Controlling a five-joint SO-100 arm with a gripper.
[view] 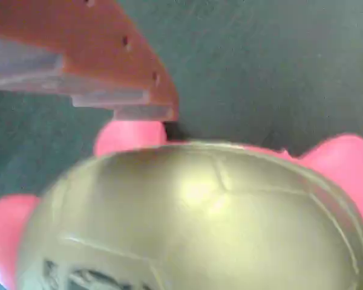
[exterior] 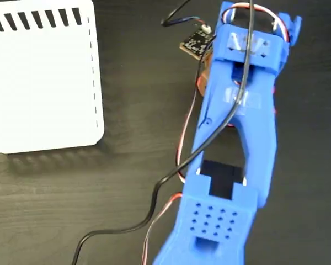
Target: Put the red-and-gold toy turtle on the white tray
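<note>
Claw point(view: 139, 115) low over turtle point(view: 193, 211) (touching).

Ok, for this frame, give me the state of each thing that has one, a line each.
Toy turtle: on the dark table, upright, shell up, close under the wrist camera, not on the tray.
White tray: flat on the table, nothing on the visible part.
Gripper: one orange finger beside the turtle; open or shut unclear.

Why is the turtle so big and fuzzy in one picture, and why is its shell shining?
In the wrist view the camera sits very close, so the red-and-gold toy turtle fills the frame out of focus, with glare on its gold shell; the orange finger blurs too. In the fixed view the white tray is sharp, casting a soft shadow.
</note>
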